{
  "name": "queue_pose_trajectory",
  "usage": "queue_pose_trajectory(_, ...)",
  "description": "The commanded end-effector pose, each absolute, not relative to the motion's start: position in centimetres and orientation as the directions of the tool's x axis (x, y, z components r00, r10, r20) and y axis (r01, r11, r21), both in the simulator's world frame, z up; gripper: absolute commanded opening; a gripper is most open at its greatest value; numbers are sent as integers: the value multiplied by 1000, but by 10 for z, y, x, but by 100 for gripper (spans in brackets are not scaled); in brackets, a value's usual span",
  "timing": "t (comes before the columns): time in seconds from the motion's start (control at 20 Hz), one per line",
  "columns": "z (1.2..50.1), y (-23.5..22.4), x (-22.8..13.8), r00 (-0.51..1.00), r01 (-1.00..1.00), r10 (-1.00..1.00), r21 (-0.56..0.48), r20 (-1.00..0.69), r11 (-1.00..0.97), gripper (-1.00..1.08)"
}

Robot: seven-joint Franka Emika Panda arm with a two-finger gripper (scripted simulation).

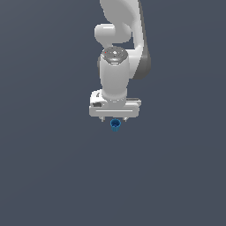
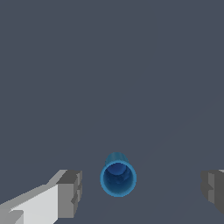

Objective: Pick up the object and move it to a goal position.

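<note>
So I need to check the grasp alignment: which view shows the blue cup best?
The wrist view: the blue cup appears large, rim and hollow visible, between the open gripper's fingers. The exterior view shows it tiny below the gripper.

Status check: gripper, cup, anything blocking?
Gripper open, fingers either side of cup, not touching. Blue cup upright between them, not gripped. Nothing in the way.

We see the white robot arm point(image 1: 121, 26) cut off by the exterior view's upper edge. Its white tool point(image 1: 115, 120) is just above the small blue tapered cup point(image 1: 115, 125). In the wrist view, both grey fingers point(image 2: 70, 192) run past the frame's edges.
</note>
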State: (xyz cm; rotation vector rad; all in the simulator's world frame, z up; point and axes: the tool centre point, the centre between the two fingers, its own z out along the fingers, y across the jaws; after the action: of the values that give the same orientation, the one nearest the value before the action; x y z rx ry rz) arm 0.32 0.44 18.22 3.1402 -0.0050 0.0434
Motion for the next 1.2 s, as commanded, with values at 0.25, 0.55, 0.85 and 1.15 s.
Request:
queue_pose_trajectory(0.25,182,-4,0,999,-41,-41,-6,14,-999,100)
queue_pose_trajectory(0.55,180,-11,-3,998,-70,-70,-12,2,-997,100)
queue_pose_trajectory(0.85,179,-10,-3,998,-68,-68,-11,2,-998,100)
queue_pose_trajectory(1.15,161,-5,-12,999,-46,-46,-8,2,-999,100)
